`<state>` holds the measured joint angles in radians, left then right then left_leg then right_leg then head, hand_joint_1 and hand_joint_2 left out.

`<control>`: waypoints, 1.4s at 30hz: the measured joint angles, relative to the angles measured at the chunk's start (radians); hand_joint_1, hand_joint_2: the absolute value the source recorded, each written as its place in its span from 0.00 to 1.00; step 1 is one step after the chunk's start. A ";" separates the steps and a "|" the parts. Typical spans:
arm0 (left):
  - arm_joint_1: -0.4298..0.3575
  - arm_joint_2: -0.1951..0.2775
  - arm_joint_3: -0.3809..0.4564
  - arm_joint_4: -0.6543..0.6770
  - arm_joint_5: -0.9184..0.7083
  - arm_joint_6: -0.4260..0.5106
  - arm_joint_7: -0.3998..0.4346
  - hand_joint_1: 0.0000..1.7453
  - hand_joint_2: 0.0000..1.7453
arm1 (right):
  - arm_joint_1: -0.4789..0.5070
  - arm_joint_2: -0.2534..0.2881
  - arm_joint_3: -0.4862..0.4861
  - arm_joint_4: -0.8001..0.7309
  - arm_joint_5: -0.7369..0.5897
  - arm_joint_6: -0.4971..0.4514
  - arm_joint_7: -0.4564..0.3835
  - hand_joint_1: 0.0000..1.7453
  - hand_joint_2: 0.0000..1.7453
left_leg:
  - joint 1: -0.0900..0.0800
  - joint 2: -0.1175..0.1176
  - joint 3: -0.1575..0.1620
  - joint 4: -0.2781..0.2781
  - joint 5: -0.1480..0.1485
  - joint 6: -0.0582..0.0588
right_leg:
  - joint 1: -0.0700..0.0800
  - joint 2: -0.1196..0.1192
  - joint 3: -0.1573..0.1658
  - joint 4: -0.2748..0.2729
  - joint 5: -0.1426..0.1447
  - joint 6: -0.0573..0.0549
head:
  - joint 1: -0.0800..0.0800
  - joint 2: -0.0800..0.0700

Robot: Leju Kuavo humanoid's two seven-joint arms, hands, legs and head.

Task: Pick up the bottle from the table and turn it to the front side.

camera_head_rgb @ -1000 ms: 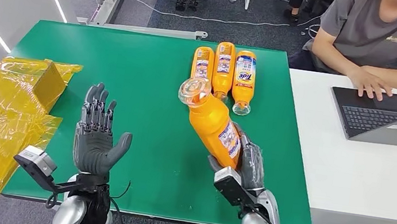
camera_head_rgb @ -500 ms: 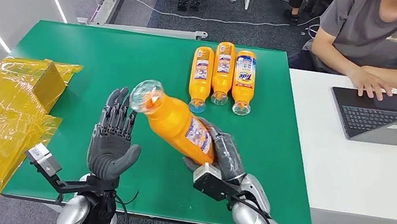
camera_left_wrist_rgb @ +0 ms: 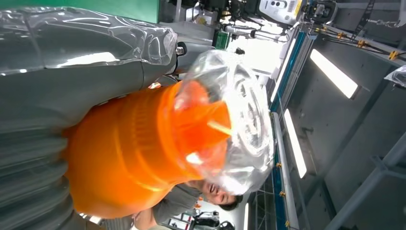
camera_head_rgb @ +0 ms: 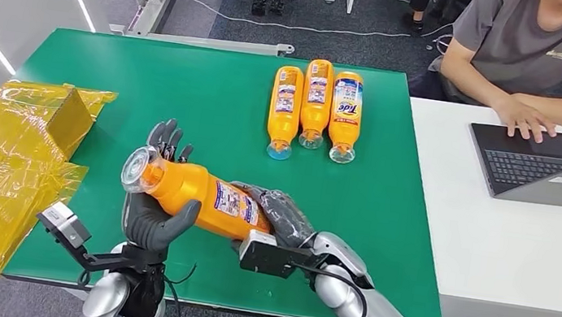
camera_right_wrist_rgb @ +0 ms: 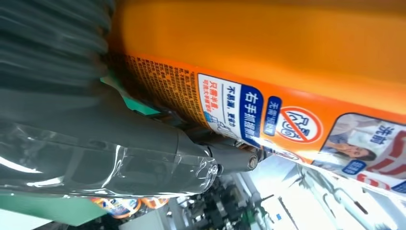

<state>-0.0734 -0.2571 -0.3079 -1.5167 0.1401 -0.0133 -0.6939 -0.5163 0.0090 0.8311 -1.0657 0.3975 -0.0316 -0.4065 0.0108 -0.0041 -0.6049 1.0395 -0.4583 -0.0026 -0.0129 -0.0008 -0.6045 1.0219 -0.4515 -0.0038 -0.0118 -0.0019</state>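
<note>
An orange bottle (camera_head_rgb: 207, 196) with a clear cap and a blue-and-white label hangs on its side above the green table (camera_head_rgb: 188, 89), cap end toward my left. My right hand (camera_head_rgb: 278, 216) grips its base end. The neck end lies against the palm of my left hand (camera_head_rgb: 150, 223), whose fingers stand straight up behind the bottle while the thumb stands in front of its near side. In the left wrist view the cap (camera_left_wrist_rgb: 234, 120) and orange shoulder sit between the thumb and the fingers. The right wrist view has the printed label (camera_right_wrist_rgb: 287, 120) close up, with my thumb (camera_right_wrist_rgb: 119, 158) beside it.
Three more orange bottles (camera_head_rgb: 316, 106) lie side by side at the table's far edge. Yellow-wrapped boxes (camera_head_rgb: 7, 155) cover the left end. A person types on a laptop (camera_head_rgb: 539, 164) at the white table (camera_head_rgb: 449, 230) to the right.
My right hand has swung the bottle leftward and down onto its side, bringing the cap end into my left palm. The left hand has stayed about where it was half a second ago.
</note>
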 joint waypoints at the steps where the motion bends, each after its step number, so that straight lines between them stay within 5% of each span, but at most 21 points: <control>1: 0.000 0.000 0.004 0.002 -0.001 -0.001 0.000 0.00 1.00 | -0.003 0.001 0.003 0.008 0.005 0.010 0.000 1.00 1.00 | 0.000 0.000 0.000 0.000 0.000 0.000 | 0.000 0.000 0.000 0.000 0.000 0.000 | 0.000 0.000; 4: 0.000 0.000 0.017 0.007 -0.005 -0.003 0.000 0.06 1.00 | -0.012 0.003 0.014 0.028 0.017 0.029 0.002 1.00 1.00 | 0.000 0.000 0.000 0.000 0.000 0.000 | 0.000 0.000 0.000 0.000 0.000 0.000 | 0.000 0.000; 8: -0.001 -0.002 0.027 0.012 -0.013 -0.010 0.000 1.00 1.00 | -0.019 0.007 0.024 0.051 0.027 0.036 0.003 1.00 1.00 | 0.000 0.000 0.000 0.000 0.000 0.000 | 0.000 0.000 0.000 0.000 0.000 0.000 | 0.000 0.000; 20: -0.004 -0.006 0.041 0.028 -0.015 -0.065 -0.006 1.00 1.00 | -0.007 0.018 0.019 0.070 0.028 -0.029 -0.008 0.99 1.00 | 0.000 0.000 0.000 0.000 0.000 0.000 | 0.000 0.000 0.000 0.000 0.000 0.000 | 0.000 0.000; 21: -0.004 -0.006 0.041 0.028 -0.013 -0.067 -0.006 1.00 1.00 | -0.002 0.018 0.017 0.069 0.026 -0.041 -0.012 0.90 1.00 | 0.000 0.000 0.000 0.000 0.000 0.000 | 0.000 0.000 0.000 0.000 0.000 0.000 | 0.000 0.000; 24: -0.004 -0.006 0.041 0.029 -0.011 -0.066 -0.007 1.00 1.00 | 0.015 0.019 0.007 0.062 0.018 -0.084 -0.030 0.15 1.00 | 0.000 0.000 0.000 0.000 0.000 0.000 | 0.000 0.000 0.000 0.000 0.000 0.000 | 0.000 0.000; 25: -0.005 -0.006 0.041 0.029 -0.011 -0.063 -0.008 1.00 1.00 | 0.022 0.020 0.002 0.058 0.011 -0.105 -0.039 0.00 1.00 | 0.000 0.000 0.000 0.000 0.000 0.000 | 0.000 0.000 0.000 0.000 0.000 0.000 | 0.000 0.000; 36: -0.002 -0.006 0.049 0.028 -0.044 0.091 -0.001 1.00 1.00 | 0.071 0.063 -0.046 0.002 -0.109 -0.287 -0.140 0.00 1.00 | 0.000 0.000 0.000 0.000 0.000 0.000 | 0.000 0.000 0.000 0.000 0.000 0.000 | 0.000 0.000; 42: 0.004 0.004 0.073 -0.019 -0.203 0.308 0.000 1.00 1.00 | 0.122 0.065 -0.046 -0.058 -0.216 -0.318 -0.186 0.00 1.00 | 0.000 0.000 0.000 0.000 0.000 0.000 | 0.000 0.000 0.000 0.000 0.000 0.000 | 0.000 0.000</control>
<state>-0.0697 -0.2536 -0.2350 -1.5357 -0.0632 0.2949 -0.6943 -0.3943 0.0744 0.7848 -1.1234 0.1817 -0.3499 -0.5926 0.0109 -0.0041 -0.6049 1.0394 -0.4584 -0.0028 -0.0128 -0.0006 -0.6048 1.0220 -0.4517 -0.0037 -0.0119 -0.0019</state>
